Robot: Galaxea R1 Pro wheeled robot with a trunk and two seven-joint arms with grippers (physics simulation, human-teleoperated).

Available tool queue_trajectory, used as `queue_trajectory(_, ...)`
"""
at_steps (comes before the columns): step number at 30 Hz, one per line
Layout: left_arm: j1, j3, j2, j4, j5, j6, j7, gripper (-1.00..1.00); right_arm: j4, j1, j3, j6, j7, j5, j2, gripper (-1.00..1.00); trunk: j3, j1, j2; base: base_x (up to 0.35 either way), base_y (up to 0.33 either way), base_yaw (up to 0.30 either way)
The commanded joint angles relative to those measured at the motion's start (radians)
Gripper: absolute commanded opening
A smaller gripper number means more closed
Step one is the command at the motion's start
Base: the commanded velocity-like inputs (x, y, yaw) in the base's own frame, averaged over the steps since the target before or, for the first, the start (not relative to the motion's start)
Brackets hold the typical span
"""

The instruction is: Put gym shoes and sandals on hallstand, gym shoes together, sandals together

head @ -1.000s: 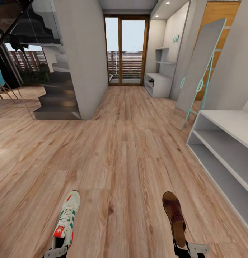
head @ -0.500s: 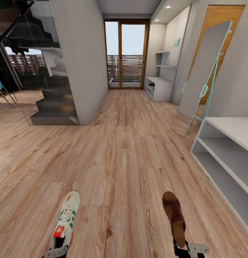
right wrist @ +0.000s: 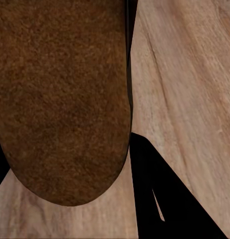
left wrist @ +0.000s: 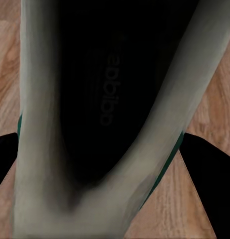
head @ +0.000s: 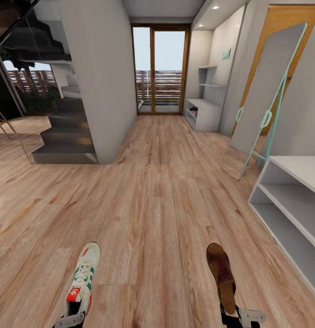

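While the left pincer [head: 69,319] is clamped on the heel of a gym shoe [head: 83,279], the right pincer [head: 241,317] grips a brown sandal [head: 222,276] by its heel. Both are held above the corridor floor [head: 152,205]. The grey hallstand [head: 289,205] stands to the right.

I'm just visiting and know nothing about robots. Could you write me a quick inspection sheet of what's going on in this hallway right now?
Surface: wood-plank floor, bare ahead of the robot.
Job's things: one sneaker held by the left gripper; one sandal held by the right gripper. Near rack at right, both of its open tiers with nothing on them. A far rack by the glass door holds something dark, too small to tell.
Clutter: nothing seen.
Grippers: both shut on a shoe at its heel end, toes pointing forward.
Cables: nothing seen.
Surroundings: stairs at left, leaning mirror at right, wooden door behind it.
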Motion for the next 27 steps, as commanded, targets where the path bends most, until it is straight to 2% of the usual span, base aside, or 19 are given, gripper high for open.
queue_trajectory(1, -0.001, 0.002, 0.000, 0.001, 0.007, -0.001, -0.010, -1.00, 0.000, -0.001, -0.006, -0.003, 0.002, 0.007, 0.001, -1.00, -0.001, 0.000, 0.000, 0.340, 0.000, 0.000)
queue_trajectory(27, -0.001, -0.007, 0.003, 0.003, 0.007, -0.001, -0.011, -1.00, 0.014, -0.001, -0.003, -0.015, 0.000, 0.007, 0.003, -1.00, -0.001, 0.000, 0.000, 0.339, 0.000, 0.000)
